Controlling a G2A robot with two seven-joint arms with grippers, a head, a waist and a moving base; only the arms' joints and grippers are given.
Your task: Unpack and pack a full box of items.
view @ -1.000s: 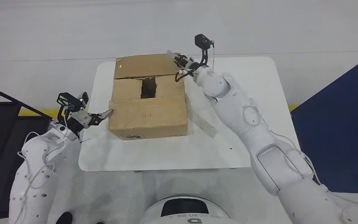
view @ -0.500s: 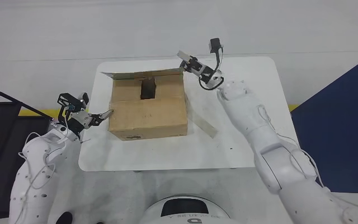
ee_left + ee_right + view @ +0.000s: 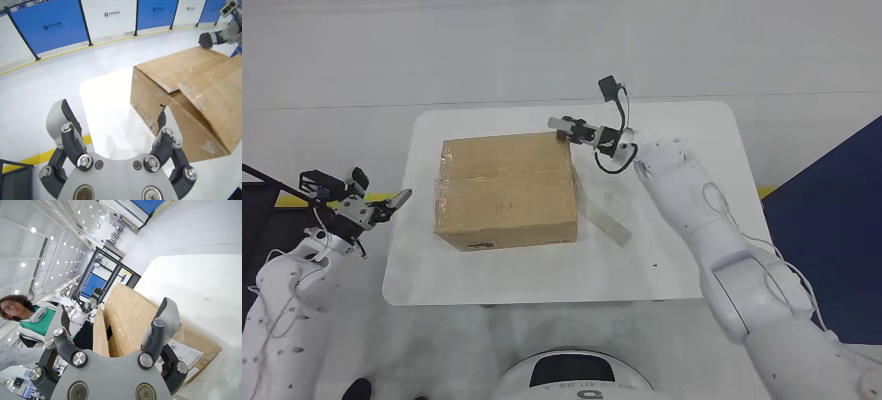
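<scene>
Cardboard box (image 3: 507, 192) parked on the left half of the white table (image 3: 672, 200), top flaps folded down, one edge lifted a crack at the seam. Right gripper (image 3: 557, 127) spread wide at the box's far corner, holding nothing, touching or just over the flap, can't tell which. Left gripper (image 3: 397, 200) also wide and empty, out past the table's edge, well apart from the box.
</scene>
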